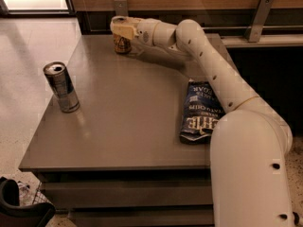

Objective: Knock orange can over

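Gripper, smooth cream plastic, over upright cylindrical orange can.

Our 1 arm climbs from its broad white lower segment at the lower right of the frame, bends near the top centre and stretches leftward, wrist level, placing our gripper in the upper left.
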Motion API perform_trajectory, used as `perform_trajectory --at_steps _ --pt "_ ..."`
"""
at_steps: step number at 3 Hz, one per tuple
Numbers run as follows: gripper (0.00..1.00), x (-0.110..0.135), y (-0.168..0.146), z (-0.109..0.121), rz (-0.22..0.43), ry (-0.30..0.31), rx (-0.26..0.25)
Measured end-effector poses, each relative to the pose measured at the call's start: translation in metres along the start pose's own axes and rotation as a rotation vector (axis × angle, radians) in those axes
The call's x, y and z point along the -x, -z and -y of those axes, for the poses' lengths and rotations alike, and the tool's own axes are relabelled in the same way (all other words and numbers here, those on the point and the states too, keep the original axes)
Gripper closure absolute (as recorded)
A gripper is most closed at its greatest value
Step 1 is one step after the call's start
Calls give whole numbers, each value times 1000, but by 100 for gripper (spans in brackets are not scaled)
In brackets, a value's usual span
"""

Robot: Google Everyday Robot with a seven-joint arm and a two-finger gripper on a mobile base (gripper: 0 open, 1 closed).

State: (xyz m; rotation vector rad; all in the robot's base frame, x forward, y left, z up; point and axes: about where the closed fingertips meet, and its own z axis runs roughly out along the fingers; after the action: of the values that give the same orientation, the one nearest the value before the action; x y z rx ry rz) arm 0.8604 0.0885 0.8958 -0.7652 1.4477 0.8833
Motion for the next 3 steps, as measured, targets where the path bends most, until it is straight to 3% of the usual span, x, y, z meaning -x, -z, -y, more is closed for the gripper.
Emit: perform_trajectory --at_steps 3 --pt "100 6 7 0 -13 7 -10"
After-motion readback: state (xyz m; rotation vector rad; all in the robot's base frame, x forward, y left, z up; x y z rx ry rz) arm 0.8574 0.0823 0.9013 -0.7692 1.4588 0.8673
